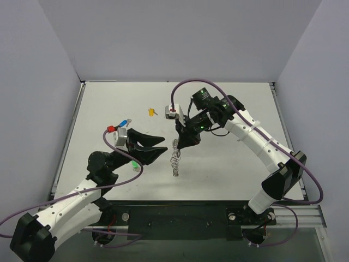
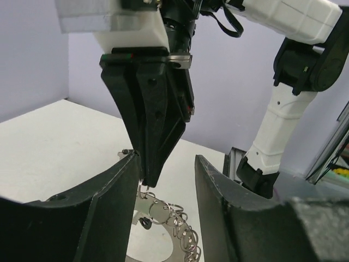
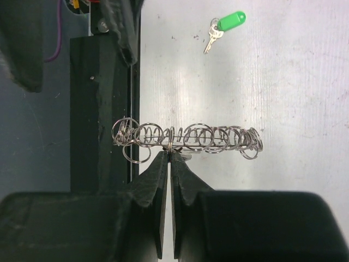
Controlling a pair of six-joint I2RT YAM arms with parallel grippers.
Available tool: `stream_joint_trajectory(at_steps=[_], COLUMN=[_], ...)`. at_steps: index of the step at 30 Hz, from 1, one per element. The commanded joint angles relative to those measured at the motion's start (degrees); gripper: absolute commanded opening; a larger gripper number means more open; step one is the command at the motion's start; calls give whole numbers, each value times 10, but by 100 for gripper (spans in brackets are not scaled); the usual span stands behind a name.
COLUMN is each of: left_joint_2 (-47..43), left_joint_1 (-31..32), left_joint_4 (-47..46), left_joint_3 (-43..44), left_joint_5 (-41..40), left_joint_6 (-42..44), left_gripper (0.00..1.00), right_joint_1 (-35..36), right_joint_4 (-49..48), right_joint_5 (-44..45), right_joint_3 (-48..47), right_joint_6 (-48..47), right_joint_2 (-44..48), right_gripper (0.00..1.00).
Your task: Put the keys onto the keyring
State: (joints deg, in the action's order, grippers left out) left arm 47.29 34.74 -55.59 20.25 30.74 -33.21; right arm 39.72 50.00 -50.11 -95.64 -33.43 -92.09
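The silver keyring of beaded, coil-like metal (image 1: 175, 159) hangs above mid-table, and the right gripper (image 1: 180, 145) is clamped on its 12 o'clock end. At its 9 o'clock the left gripper (image 1: 165, 145) stands with fingers apart, holding nothing. Below it lies the tiny green-headed key (image 1: 134, 164).

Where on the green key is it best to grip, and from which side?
I would grip the green key by its plastic head, from straight above: it lies flat on the table, and the head is its broadest part.
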Motion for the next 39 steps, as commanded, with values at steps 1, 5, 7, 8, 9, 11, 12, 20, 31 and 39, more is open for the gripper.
stream_joint_trajectory(at_steps=[1,5,7,8,9,11,12,20,31,39], left_joint_2=[4,38,52,62,67,81,89,138,149,156], left_joint_1=[-2,-1,2,3,9,19,23,67,93,94], left_joint_4=[206,274,307,329,338,348,349,353,429,444], left_joint_3=[65,124,147,154,165,177,179,212,238,254], left_joint_5=[71,122,132,134,133,130,128,119,51,49], left_joint_6=[125,196,226,240,257,276,279,309,397,406], left_gripper=[55,65,65,65,65,63,62,52,45,36], right_joint_1=[0,6,11,10,11,11,11,12,12,15], right_joint_4=[41,76,88,93,96,101,100,102,101,101], right_joint_5=[18,41,52,55,57,59,60,53,45,44], right_joint_3=[3,-9,-12,-11,-11,-12,-13,-24,-25,-27], right_joint_6=[-9,-48,-60,-66,-67,-72,-72,-73,-71,-72], right_joint_2=[29,27,27,26,26,23,22,9,6,2], right_gripper=[0,0,0,0,0,0,0,0,0,0])
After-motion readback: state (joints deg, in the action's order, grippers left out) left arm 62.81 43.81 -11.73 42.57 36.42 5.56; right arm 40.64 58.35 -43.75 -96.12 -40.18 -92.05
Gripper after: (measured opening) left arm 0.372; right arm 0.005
